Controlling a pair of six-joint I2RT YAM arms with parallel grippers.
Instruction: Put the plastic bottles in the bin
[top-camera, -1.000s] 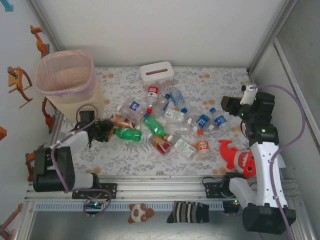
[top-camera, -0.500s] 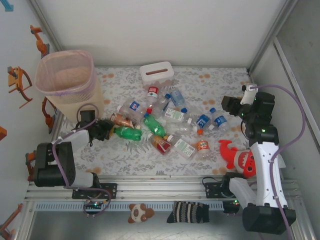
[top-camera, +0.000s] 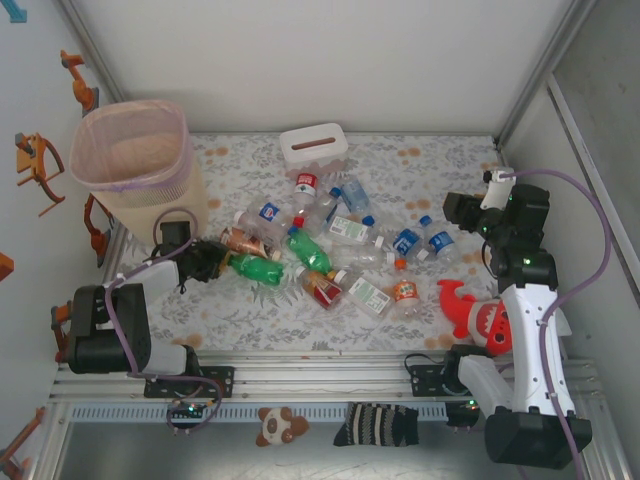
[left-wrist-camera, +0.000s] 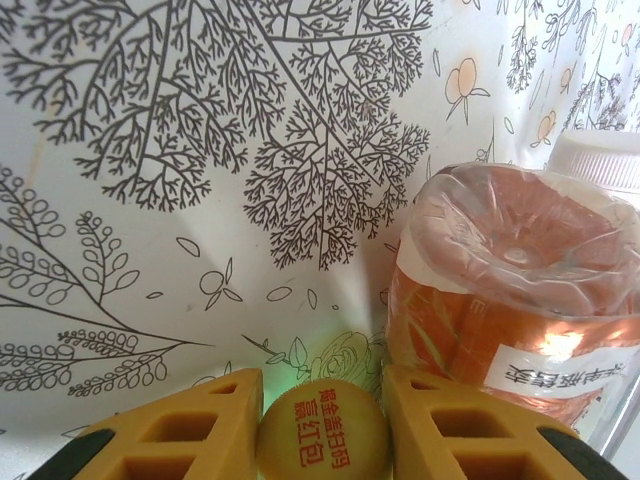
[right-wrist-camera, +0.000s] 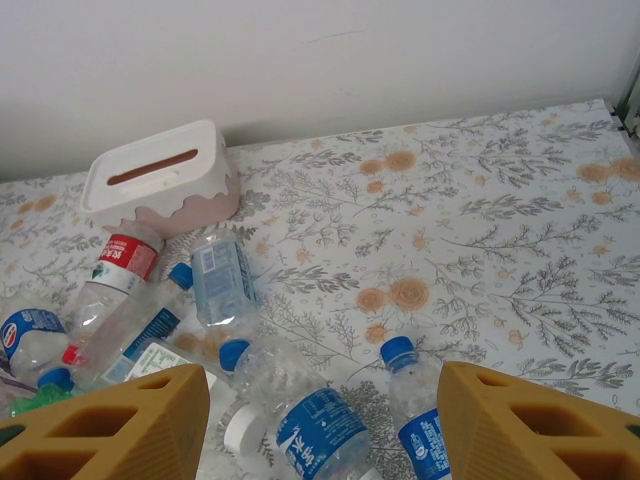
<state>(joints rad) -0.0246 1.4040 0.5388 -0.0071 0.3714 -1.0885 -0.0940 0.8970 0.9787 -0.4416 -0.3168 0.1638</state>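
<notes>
Plastic bottles (top-camera: 330, 250) piled mid-table, bin (top-camera: 160, 205) far left. Grasp step: left gripper (left-wrist-camera: 322, 400) clamped on yellow cap (left-wrist-camera: 320, 440), pretty sure of green bottle (top-camera: 255, 267) near bin. Right gripper (right-wrist-camera: 320, 370) spread wide, empty, over right of pile. Next up: lift, swing over rim, drop.

I read the red characters 红包 on the yellow bottle cap (left-wrist-camera: 320, 432) at the near edge. On the orange bottle (left-wrist-camera: 510, 290) to its right, the white label (left-wrist-camera: 560, 372) carries black characters I cannot make out.
</notes>
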